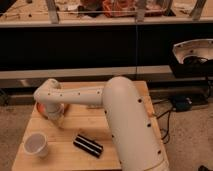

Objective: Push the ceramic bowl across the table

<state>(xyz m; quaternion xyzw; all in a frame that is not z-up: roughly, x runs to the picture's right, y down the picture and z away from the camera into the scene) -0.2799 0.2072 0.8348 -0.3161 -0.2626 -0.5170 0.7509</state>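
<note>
The ceramic bowl point(40, 107) shows only as an orange sliver at the far left of the table point(85, 120), mostly hidden behind my arm's wrist. My gripper point(56, 119) hangs down from the white wrist right beside the bowl, on its near right side. The arm stretches across the table from the right.
A small translucent white cup point(36, 144) stands at the table's front left. A dark flat rectangular object point(88, 145) lies in front of the arm near the front edge. A dark counter runs behind the table. Cables lie on the floor at the right.
</note>
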